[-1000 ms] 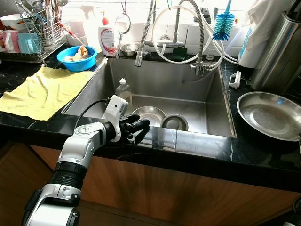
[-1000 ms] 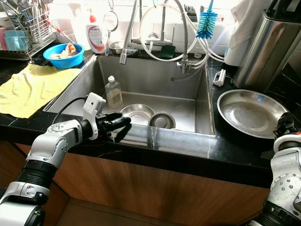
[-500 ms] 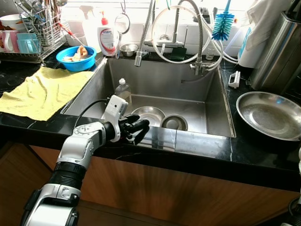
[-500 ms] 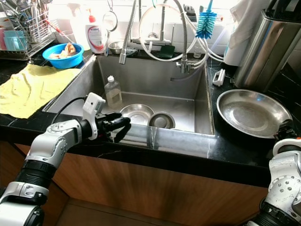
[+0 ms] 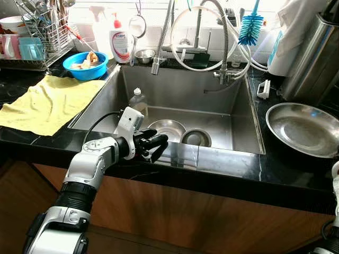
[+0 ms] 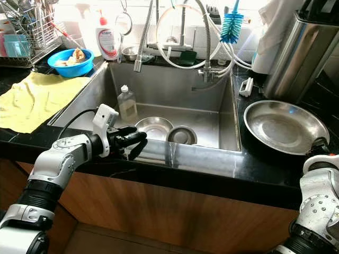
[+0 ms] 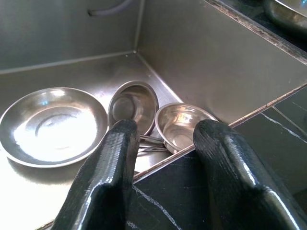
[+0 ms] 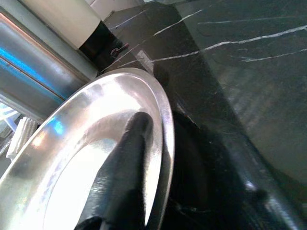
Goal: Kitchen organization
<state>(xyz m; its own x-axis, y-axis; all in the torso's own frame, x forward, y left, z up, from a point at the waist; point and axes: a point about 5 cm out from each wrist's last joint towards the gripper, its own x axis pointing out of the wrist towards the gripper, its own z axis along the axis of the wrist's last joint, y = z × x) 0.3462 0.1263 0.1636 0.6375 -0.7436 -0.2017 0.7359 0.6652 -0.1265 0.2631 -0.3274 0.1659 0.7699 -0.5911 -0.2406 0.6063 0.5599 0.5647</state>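
My left gripper (image 5: 154,145) hovers open over the front rim of the steel sink (image 5: 233,151), with nothing between its fingers (image 7: 117,158). Beyond it, on the sink floor, lie a shallow steel plate (image 7: 53,124) and two small steel bowls (image 7: 133,103) (image 7: 182,125), side by side. A clear bottle (image 5: 138,102) stands at the sink's left wall. On the right counter sits a large steel pan (image 6: 286,126). My right arm (image 6: 317,185) is at the pan's near edge. In the right wrist view the right gripper (image 8: 168,125) is open, with the pan's rim (image 8: 165,120) between its fingers.
A yellow cloth (image 5: 47,103) lies on the left counter, with a blue bowl (image 5: 86,64) and a dish rack (image 5: 32,45) behind it. Soap bottle (image 5: 121,45), faucet hoses (image 5: 204,39) and a blue brush (image 5: 251,26) line the back. A steel canister (image 6: 296,50) stands at the right.
The right arm has shifted a little at the steel pan's near edge. The left gripper stays open at the sink's front rim.
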